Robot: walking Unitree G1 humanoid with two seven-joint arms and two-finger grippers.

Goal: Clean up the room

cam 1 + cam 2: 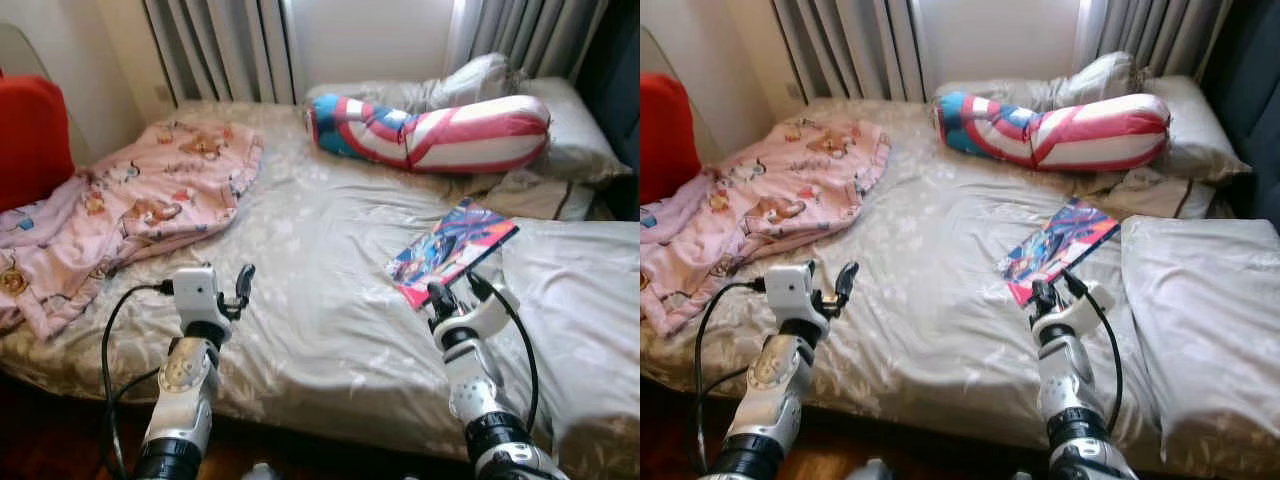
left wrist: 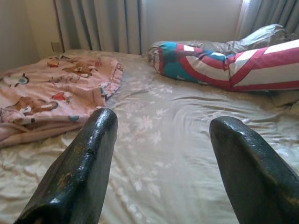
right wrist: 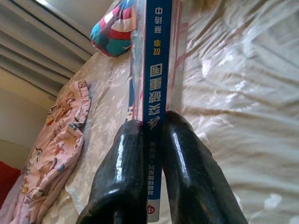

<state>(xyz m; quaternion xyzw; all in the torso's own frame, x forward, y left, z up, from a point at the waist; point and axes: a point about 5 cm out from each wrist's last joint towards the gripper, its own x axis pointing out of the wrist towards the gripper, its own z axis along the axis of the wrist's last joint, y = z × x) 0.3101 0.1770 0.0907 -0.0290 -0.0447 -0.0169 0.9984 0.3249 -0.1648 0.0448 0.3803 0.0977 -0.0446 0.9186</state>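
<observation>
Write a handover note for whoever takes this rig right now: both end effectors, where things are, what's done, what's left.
Right end effector: shut on the spine of the colourful thin book, which is held up above the grey floral bedsheet.
Left end effector: open, empty, above the sheet.
Crumpled pink cartoon-print blanket lies at the bed's left side; red, white and blue bolster pillow at the head.
Done: book gripped.
Left: put the book away, tidy the blanket.
</observation>
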